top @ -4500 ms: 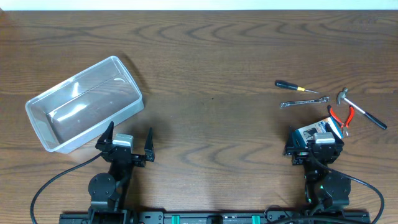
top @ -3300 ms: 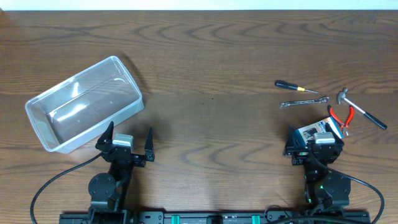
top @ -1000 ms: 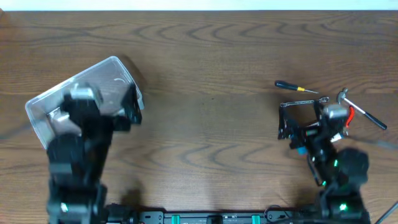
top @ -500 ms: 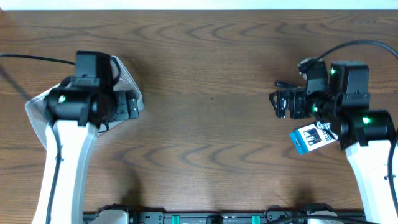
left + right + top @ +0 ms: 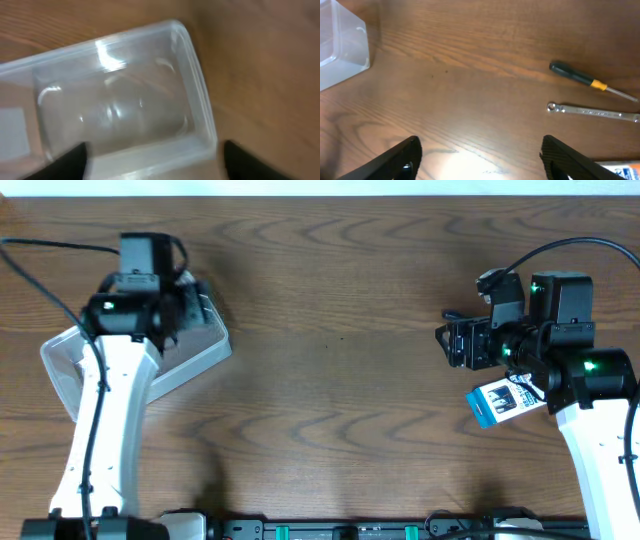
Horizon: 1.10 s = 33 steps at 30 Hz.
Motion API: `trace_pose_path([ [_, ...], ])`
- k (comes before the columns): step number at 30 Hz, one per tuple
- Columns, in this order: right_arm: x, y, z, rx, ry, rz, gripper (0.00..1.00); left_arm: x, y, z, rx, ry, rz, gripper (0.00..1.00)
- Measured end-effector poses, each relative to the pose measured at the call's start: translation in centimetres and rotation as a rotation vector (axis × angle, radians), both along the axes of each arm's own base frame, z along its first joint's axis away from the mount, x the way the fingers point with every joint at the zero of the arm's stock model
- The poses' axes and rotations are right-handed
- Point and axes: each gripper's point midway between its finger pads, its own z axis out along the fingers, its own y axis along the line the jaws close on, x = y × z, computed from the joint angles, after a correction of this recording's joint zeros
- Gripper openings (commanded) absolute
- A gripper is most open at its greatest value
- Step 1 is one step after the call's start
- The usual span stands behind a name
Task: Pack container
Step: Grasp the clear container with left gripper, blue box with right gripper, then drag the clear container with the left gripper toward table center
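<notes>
The container [image 5: 62, 376] is a clear plastic bin lying at an angle on the left of the table, and it looks empty [image 5: 115, 100]. My left gripper [image 5: 193, 310] hovers over its far right end. In the left wrist view its dark fingers [image 5: 72, 161] stand wide apart above the bin's near wall, holding nothing. My right gripper [image 5: 456, 345] is open over bare wood, left of the tools. A black-handled screwdriver [image 5: 580, 76] and a silver wrench [image 5: 592, 112] lie ahead of it to the right. In the right wrist view the container's corner [image 5: 340, 45] shows at far left.
A blue-and-black packaged item [image 5: 503, 400] lies under the right arm, and its edge [image 5: 620, 167] shows in the right wrist view. In the overhead view the right arm hides the other tools. Bare wood lies between the two arms.
Both arms have risen from the front edge. In the last half second the left gripper slid farther back over the container. The right gripper has hardly moved.
</notes>
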Motion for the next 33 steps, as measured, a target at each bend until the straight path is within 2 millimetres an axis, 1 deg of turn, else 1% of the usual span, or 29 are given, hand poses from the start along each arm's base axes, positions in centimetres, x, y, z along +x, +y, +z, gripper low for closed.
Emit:
trace_pose_path([
  [1, -0.1, 0.0, -0.1, -0.001, 0.005, 0.000, 0.79, 0.4, 0.7, -0.3, -0.009, -0.006, 0.037, 0.58],
  [3, -0.3, 0.0, -0.2, -0.001, 0.016, 0.001, 0.80, 1.0, 2.2, -1.6, -0.030, 0.009, 0.113, 0.53],
  [5, -0.5, 0.0, -0.3, -0.001, 0.025, 0.000, 0.81, 1.4, 3.1, -3.9, -0.052, 0.059, 0.171, 0.50],
  [6, -0.5, 0.0, -0.4, -0.002, 0.028, 0.001, 0.81, 1.6, 3.2, -5.1, -0.059, 0.087, 0.188, 0.46],
  [7, -0.6, 0.0, -0.4, -0.002, 0.029, 0.000, 0.81, 1.7, 3.2, -6.1, -0.064, 0.110, 0.195, 0.41],
  [8, -0.6, 0.0, -0.4, -0.002, 0.029, 0.000, 0.81, 1.8, 3.2, -7.5, -0.072, 0.145, 0.208, 0.40],
  [11, -0.6, 0.0, -0.4, -0.002, 0.030, 0.000, 0.80, 1.8, 3.1, -10.8, -0.083, 0.228, 0.233, 0.38],
  [14, -0.7, 0.0, -0.5, -0.002, 0.036, 0.000, 0.81, 1.7, 3.0, -13.1, -0.096, 0.280, 0.261, 0.36],
  [16, -0.7, 0.0, -0.5, -0.002, 0.038, 0.001, 0.81, 1.7, 2.7, -14.0, -0.118, 0.299, 0.265, 0.36],
  [19, -0.8, 0.0, -0.5, -0.002, 0.039, 0.000, 0.81, 2.1, 1.7, -14.5, -0.165, 0.298, 0.252, 0.35],
  [21, -0.8, 0.0, -0.5, -0.002, 0.039, 0.001, 0.82, 2.7, 0.4, -14.5, -0.210, 0.288, 0.219, 0.36],
  [23, -0.7, 0.0, -0.5, -0.002, 0.039, 0.000, 0.82, 2.9, -1.5, -14.5, -0.250, 0.291, 0.169, 0.36],
  [24, -0.7, 0.0, -0.5, -0.002, 0.039, 0.001, 0.82, 2.9, -2.9, -14.5, -0.270, 0.297, 0.135, 0.36],
  [25, -0.7, 0.0, -0.5, -0.002, 0.038, 0.000, 0.82, 2.9, -3.5, -14.6, -0.273, 0.302, 0.116, 0.35],
  [30, -0.7, 0.0, -0.5, -0.002, 0.034, 0.000, 0.82, 2.2, -9.9, -14.5, -0.320, 0.339, -0.042, 0.36],
  [33, -0.6, 0.0, -0.4, -0.002, 0.031, 0.000, 0.82, 1.0, -13.9, -14.5, -0.328, 0.373, -0.142, 0.35],
])
